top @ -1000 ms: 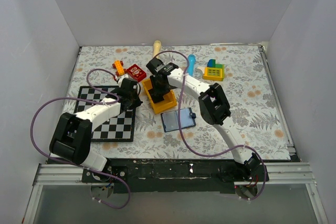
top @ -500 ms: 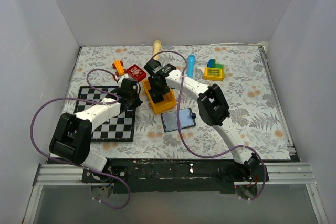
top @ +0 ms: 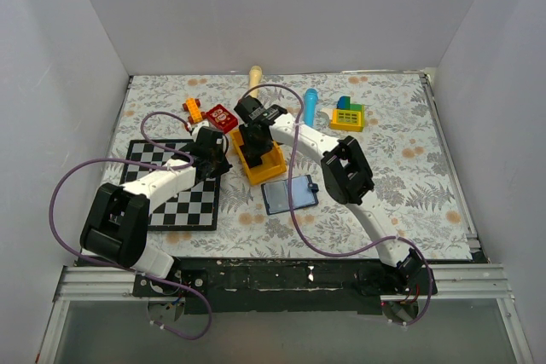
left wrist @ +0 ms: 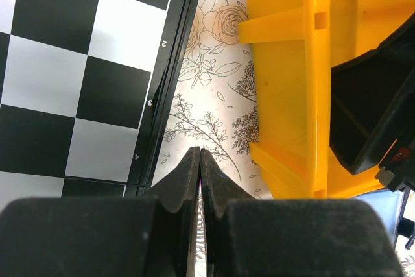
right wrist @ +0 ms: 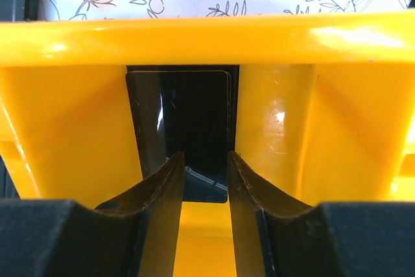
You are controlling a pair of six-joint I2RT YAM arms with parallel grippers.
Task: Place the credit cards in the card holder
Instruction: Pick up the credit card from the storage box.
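On the left of the top view lies a black-and-white chessboard (top: 171,187), and the left arm reaches across it toward the middle. The left gripper (left wrist: 200,160) hangs over the flowered table cover (left wrist: 214,111), in the strip between the board's right edge and a yellow bin (top: 273,164). The left wrist view shows its two fingers pressed together with nothing between them. Just right of that, near the centre of the top view, the right gripper (right wrist: 203,160) points down into the yellow bin. In the right wrist view its fingers (right wrist: 162,189) stand a little apart, leaving a narrow gap. The credit cards (right wrist: 168,111) lie on the yellow floor of the bin as glossy black rectangles. A doubled top edge suggests one is stacked on the other. The fingertips sit over the lower part of the cards, but the pictures do not show whether they touch. Below and to the right of the bin in the top view, the card holder (top: 289,194) lies open on the table cover with its light blue inside facing up. It sits close to the bin and holds no card.
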